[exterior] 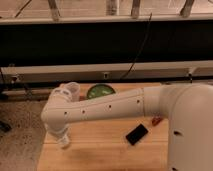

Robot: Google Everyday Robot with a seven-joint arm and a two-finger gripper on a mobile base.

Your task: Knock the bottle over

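Note:
My white arm reaches from the right across the wooden table [105, 150] and bends down at the left. The gripper [61, 135] is at the arm's lower end, pointing down near the table's left edge. A small white thing that looks like the bottle [64, 144] stands upright directly under it, partly hidden by the arm. I cannot tell whether they touch.
A translucent whitish cup [71, 90] stands at the back left behind the arm. A green bowl [100, 92] sits at the back middle. A flat black object [136, 134] and a small red thing [156, 120] lie to the right. The table's left edge drops to speckled floor [20, 145].

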